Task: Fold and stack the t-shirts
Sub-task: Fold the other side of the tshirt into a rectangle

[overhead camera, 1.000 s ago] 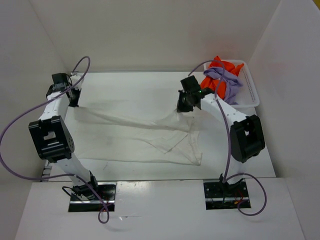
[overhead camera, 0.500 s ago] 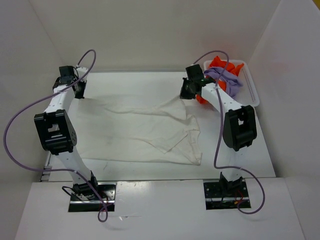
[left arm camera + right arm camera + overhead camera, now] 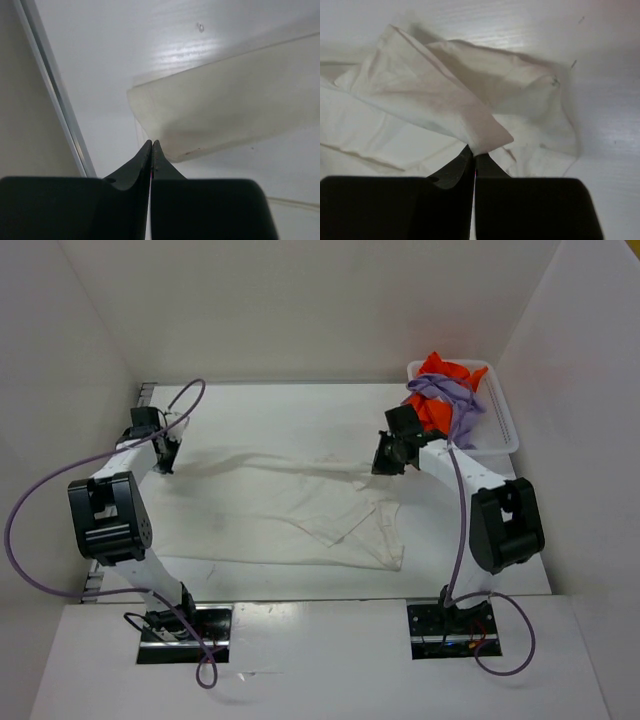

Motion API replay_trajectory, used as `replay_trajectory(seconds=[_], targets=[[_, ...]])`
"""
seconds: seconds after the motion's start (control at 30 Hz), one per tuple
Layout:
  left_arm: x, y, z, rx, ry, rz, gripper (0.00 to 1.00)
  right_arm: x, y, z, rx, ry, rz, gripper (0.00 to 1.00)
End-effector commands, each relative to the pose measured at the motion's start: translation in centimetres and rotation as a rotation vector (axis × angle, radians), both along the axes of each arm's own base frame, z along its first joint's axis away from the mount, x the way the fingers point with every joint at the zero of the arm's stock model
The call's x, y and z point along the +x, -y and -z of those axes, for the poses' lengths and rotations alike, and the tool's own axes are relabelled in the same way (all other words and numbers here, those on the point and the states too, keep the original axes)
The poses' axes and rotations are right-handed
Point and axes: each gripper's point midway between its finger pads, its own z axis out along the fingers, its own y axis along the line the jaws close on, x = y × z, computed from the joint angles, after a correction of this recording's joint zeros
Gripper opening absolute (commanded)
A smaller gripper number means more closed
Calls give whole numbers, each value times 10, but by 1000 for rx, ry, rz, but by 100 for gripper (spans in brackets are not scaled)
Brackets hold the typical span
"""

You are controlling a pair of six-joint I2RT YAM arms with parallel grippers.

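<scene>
The white t-shirt (image 3: pixel 260 515) lies spread across the table, its far edge lifted into a taut band between the two grippers. My left gripper (image 3: pixel 166 462) is shut on that edge's left end, and the left wrist view shows the closed tips (image 3: pixel 152 144) at a folded cloth corner (image 3: pixel 225 100). My right gripper (image 3: pixel 381 468) is shut on the right end, where a flap of white cloth (image 3: pixel 420 100) is pinched in its tips (image 3: pixel 475 152). The orange t-shirt (image 3: pixel 440 370) and the light purple t-shirt (image 3: pixel 462 410) lie crumpled in the basket.
A white mesh basket (image 3: pixel 505 430) stands at the table's back right, close behind the right arm. White walls enclose the table on three sides. A metal rail (image 3: pixel 55 95) runs along the table's left edge beside the left gripper.
Both grippers swung toward the far wall with the shirt's edge, then came back toward the near side. The edge now hangs stretched over the shirt's body.
</scene>
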Motion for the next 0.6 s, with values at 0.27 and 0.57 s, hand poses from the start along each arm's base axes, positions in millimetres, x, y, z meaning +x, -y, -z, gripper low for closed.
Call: replay_trajectory(seconds=[0.27, 0.57], targets=[[-8, -23, -42, 128, 95, 10, 0, -40, 19, -30, 19, 63, 63, 0], [-22, -27, -9, 149, 4, 2, 0, -84, 1, 9, 60, -98, -16, 0]])
